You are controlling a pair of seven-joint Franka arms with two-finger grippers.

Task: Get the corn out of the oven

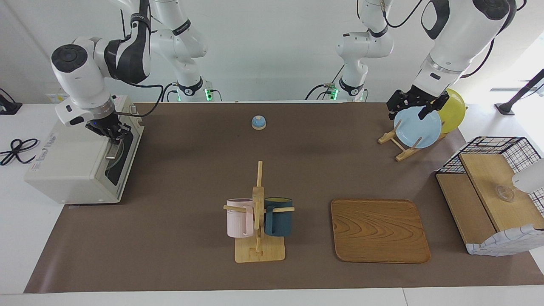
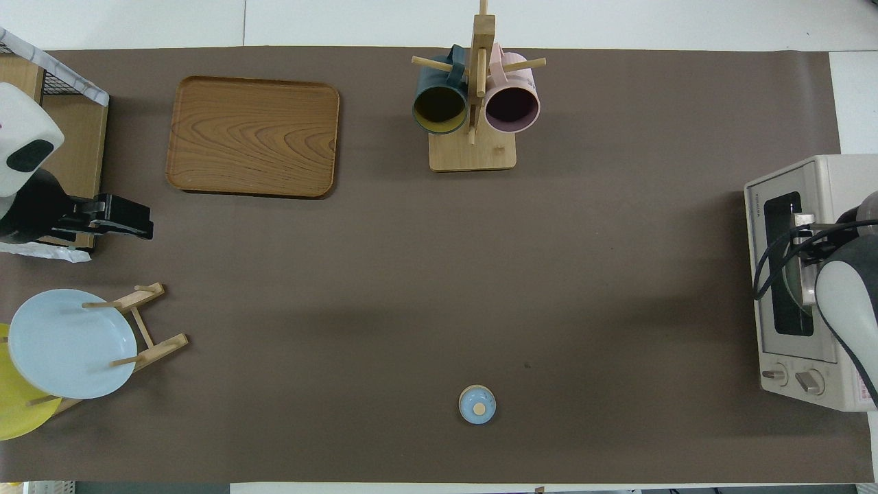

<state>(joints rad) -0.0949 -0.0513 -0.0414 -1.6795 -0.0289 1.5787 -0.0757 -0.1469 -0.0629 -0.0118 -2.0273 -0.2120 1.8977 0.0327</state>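
The off-white oven (image 1: 68, 165) stands at the right arm's end of the table, and its glass door (image 1: 124, 158) is closed. The corn is hidden; only a pale round shape shows through the glass. My right gripper (image 1: 109, 132) is shut, pressed against the top of the door where the metal bar handle (image 1: 111, 149) begins. I cannot tell whether it grips the handle. From overhead the right arm (image 2: 844, 295) covers part of the oven (image 2: 823, 175). My left gripper (image 1: 407, 114) hangs open and empty above the plate rack, waiting.
A blue plate (image 1: 417, 127) and a yellow plate (image 1: 454, 109) stand in a wooden rack. A mug tree (image 1: 258, 216) with two mugs, a wooden tray (image 1: 379, 230), a small blue bell (image 1: 258, 122) and a wire shelf (image 1: 493, 199) are on the brown mat.
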